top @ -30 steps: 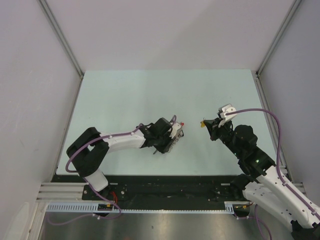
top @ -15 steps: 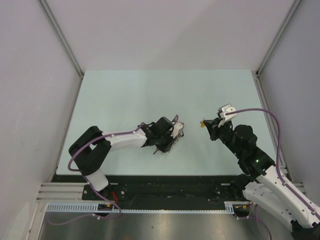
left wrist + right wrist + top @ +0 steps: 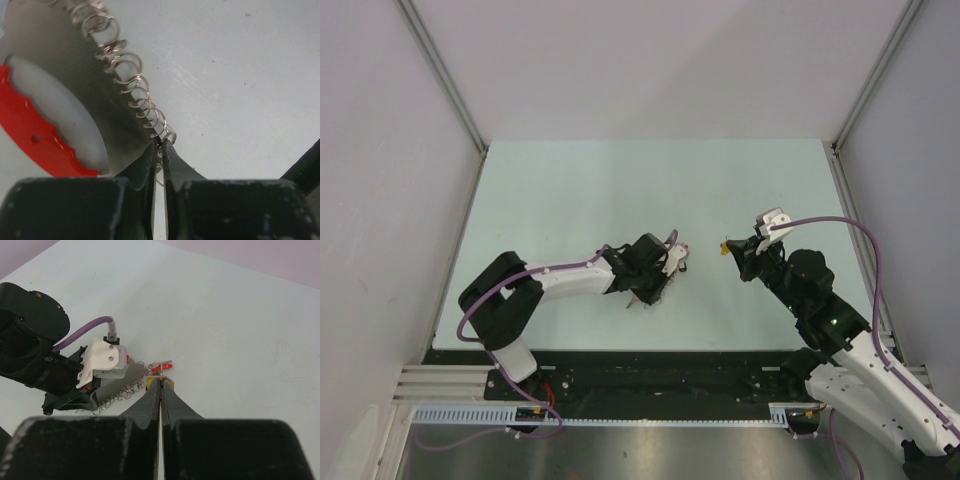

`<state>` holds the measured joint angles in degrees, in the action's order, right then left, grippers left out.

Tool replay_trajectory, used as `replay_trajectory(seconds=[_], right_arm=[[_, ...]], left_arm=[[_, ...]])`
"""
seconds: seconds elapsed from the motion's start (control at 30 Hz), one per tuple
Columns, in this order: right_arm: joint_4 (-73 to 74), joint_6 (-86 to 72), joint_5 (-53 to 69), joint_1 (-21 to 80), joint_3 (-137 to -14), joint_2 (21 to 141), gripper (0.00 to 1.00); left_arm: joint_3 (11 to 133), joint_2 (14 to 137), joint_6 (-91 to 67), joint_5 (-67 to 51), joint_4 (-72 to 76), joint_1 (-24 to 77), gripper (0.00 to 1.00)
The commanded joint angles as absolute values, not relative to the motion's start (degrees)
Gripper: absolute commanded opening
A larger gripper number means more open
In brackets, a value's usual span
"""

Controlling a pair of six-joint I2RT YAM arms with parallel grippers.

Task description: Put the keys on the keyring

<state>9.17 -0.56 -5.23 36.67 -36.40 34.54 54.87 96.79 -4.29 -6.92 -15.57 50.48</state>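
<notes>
My left gripper is shut on a small wire ring at the edge of the keyring. The keyring's red curved band and grey ridged tag fill the left of the left wrist view. In the top view the left gripper holds the keyring just above mid-table. My right gripper is shut on the yellow-orange key, its tip well above the keyring's rings. The red key hangs at the keyring's end, well below my right fingertips. The right gripper faces the left one from well above. The green key is out of view.
The pale green table is walled at the left, back and right. A dark rail runs along the near edge by the arm bases. The left wrist's white camera mount and purple cable sit close to my right fingers.
The left arm has shifted very slightly with the keyring still held. The right arm has not visibly moved.
</notes>
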Motion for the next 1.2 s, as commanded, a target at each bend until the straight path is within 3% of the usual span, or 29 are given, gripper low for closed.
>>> replay_trajectory(seconds=[0.0, 0.1, 0.57, 1.17], right_arm=[[7.56, -0.97, -4.92, 36.83, -36.39, 34.37, 0.0], [7.65, -0.97, -4.92, 36.74, -36.39, 34.19, 0.0], [7.65, -0.97, -4.92, 36.83, -36.39, 34.28, 0.0], [7.65, -0.88, -5.27, 36.83, -36.39, 34.45, 0.0]], left_arm=[[56.25, 96.07, -3.43, -7.47, -17.14, 50.19, 0.07], [56.77, 94.05, -2.99, -6.25, -18.63, 50.27, 0.0], [64.86, 91.58, 3.07, 7.56, -29.97, 50.45, 0.0], [76.99, 106.52, 7.56, 14.42, -40.87, 55.28, 0.0]])
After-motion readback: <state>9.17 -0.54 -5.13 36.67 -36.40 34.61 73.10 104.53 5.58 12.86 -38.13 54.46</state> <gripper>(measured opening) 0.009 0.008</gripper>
